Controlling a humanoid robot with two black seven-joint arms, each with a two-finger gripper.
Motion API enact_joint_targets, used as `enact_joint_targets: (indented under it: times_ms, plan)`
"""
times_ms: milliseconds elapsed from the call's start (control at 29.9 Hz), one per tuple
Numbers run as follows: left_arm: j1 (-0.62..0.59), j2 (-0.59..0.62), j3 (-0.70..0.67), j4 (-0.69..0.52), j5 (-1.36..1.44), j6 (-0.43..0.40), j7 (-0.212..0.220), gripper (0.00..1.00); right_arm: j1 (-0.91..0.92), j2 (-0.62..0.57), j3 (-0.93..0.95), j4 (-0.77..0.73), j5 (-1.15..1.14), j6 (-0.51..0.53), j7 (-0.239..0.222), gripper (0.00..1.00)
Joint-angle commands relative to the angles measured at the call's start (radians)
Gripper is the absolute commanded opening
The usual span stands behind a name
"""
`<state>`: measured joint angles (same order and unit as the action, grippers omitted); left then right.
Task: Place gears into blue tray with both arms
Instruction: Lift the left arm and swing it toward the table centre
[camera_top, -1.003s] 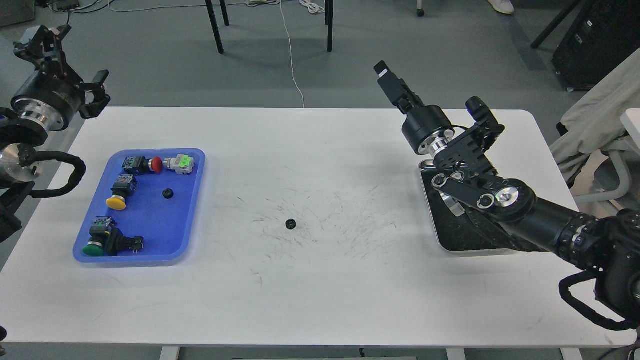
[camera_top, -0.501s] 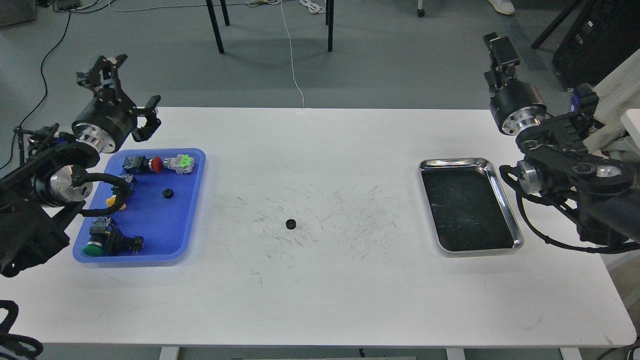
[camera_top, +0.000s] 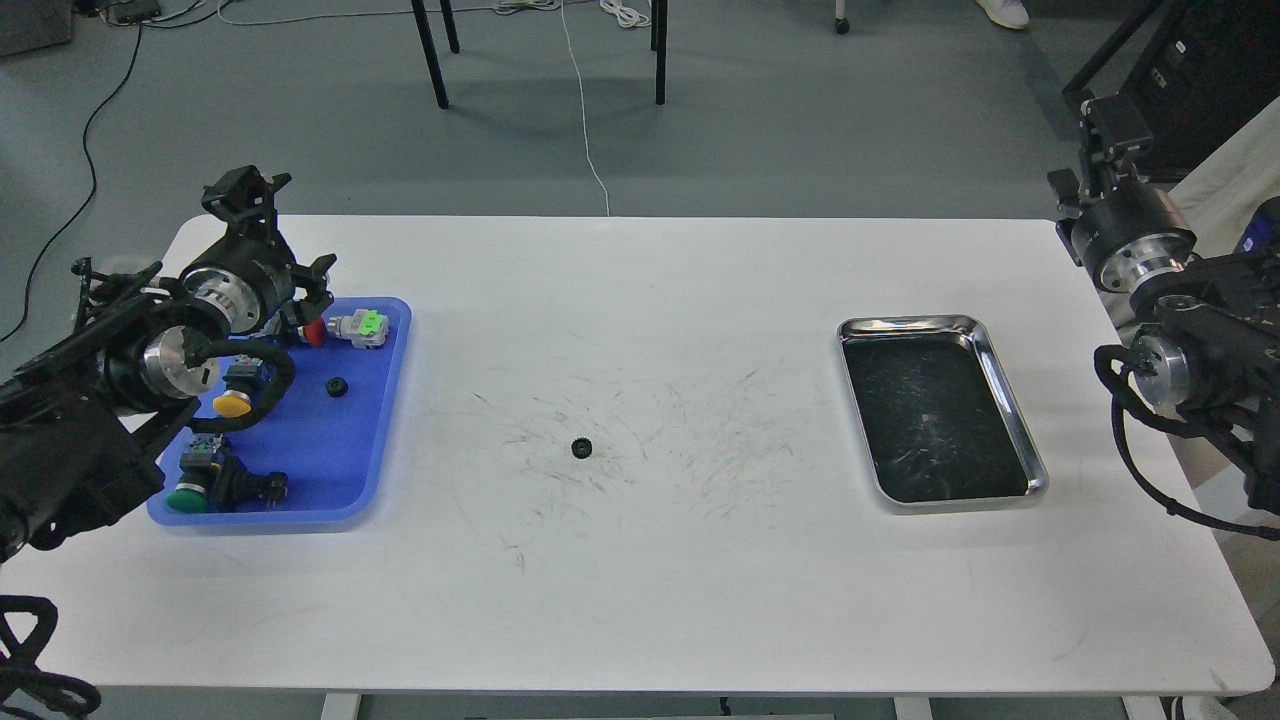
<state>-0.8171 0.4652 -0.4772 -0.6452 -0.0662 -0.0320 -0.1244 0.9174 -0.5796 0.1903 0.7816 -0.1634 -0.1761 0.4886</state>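
Note:
The blue tray lies at the table's left. One gear rests inside it near the right rim. The other gear lies on the bare white table near the middle, far from both arms. My left gripper hangs over the tray's far left corner, tilted nearly sideways, its two fingers wide apart. My right gripper is raised beyond the table's far right corner and looks like one dark block. Neither gripper shows anything held.
Several push-button switches lie in the blue tray: red, green-and-white, yellow, green. A silver metal tray sits at the right. Chair legs and cables stand on the floor behind.
The left arm has swung right and down, over the blue tray's far left corner. The right arm has drawn back to the right, uncovering the silver tray. Both gears stayed put.

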Motion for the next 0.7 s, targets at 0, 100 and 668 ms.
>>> enact_joint_targets:
  times_ms: [0, 100, 668]
  plan:
    - [0.026, 0.052, -0.009, -0.076, -0.010, 0.073, -0.006, 0.98, -0.009, 0.000, 0.009, 0.004, 0.002, -0.005, 0.000, 0.95]
    - [0.039, 0.105, -0.076, -0.200, -0.012, 0.069, -0.017, 0.98, -0.011, 0.000, 0.021, 0.004, 0.001, -0.023, 0.000, 0.95]
    - [-0.218, 0.247, 0.474, -0.275, 0.071, -0.031, -0.031, 0.98, -0.068, 0.000, 0.061, 0.102, 0.001, -0.135, 0.000, 0.95]
